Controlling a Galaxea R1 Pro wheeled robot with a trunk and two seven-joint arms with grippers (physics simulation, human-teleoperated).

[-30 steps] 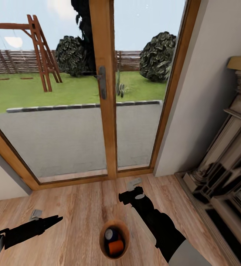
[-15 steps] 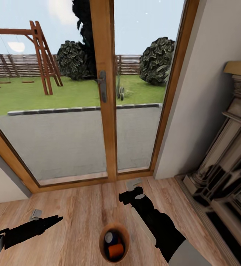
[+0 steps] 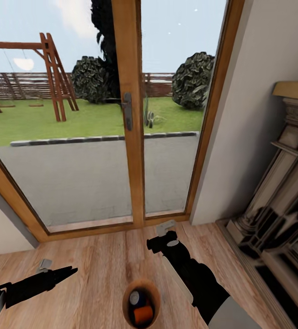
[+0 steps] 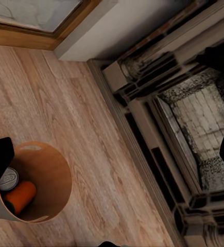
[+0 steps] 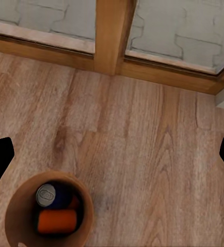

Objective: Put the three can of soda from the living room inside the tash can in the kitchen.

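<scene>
The right hand (image 3: pixel 163 227), black down to its fingers, hovers spread wide and empty above the pale wood floor (image 3: pixel 94 260), near the wood-framed glass doors (image 3: pixel 130 114). The left hand (image 3: pixel 46 265), also black, hangs at the other side; how wide it stands I cannot tell. Between the arms sits the small round bin with a brown inside (image 3: pixel 141 303), holding an orange drink can (image 3: pixel 143 314) lying flat and a dark blue can with a silver top (image 3: pixel 135 298). An ornate fireplace surround (image 3: pixel 281 201) lines the right wall.
</scene>
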